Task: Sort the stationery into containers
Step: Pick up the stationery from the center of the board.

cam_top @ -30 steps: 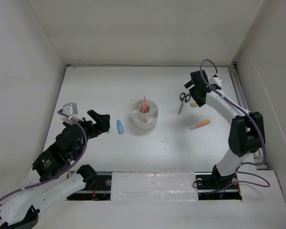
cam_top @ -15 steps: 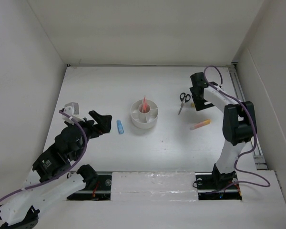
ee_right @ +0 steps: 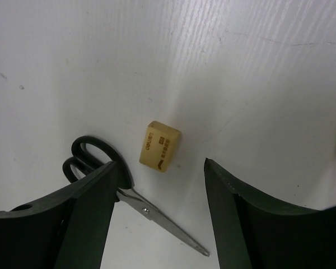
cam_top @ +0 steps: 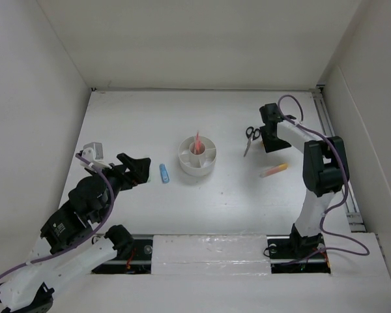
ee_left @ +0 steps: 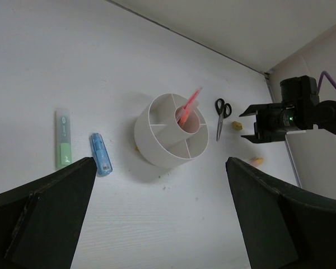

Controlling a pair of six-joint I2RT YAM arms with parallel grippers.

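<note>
At the near left of the table [cam_top: 150, 124], the left gripper [cam_top: 141, 168] hangs high with its fingers spread wide and nothing between them. Just beyond its fingertips, in the left wrist view, the short green marker [ee_left: 63, 147] and the short blue marker [ee_left: 101, 153] lie side by side on the surface, close but not touching, the blue one nearer the organizer. On the right side, at about the same depth, the orange-yellow marker [cam_top: 274, 170] lies alone, tilted, well apart from everything else.

In the middle of the table stands the round white organizer [cam_top: 189, 166]. The thin pink pens [cam_top: 197, 140] stand slanted in its centre cup; the ring compartments that show hold nothing.

Farther back on the right, the black-handled scissors [cam_top: 249, 138] lie shut, handles away from the arms and blades pointing toward them. Just beside the handles sits the tan eraser [ee_right: 159, 145], flat on the table and apart from the scissors. The right gripper [ee_right: 161, 165] hovers over it, fingers wide apart on either side of the eraser and gripping nothing; whether they reach the table cannot be told.
</note>
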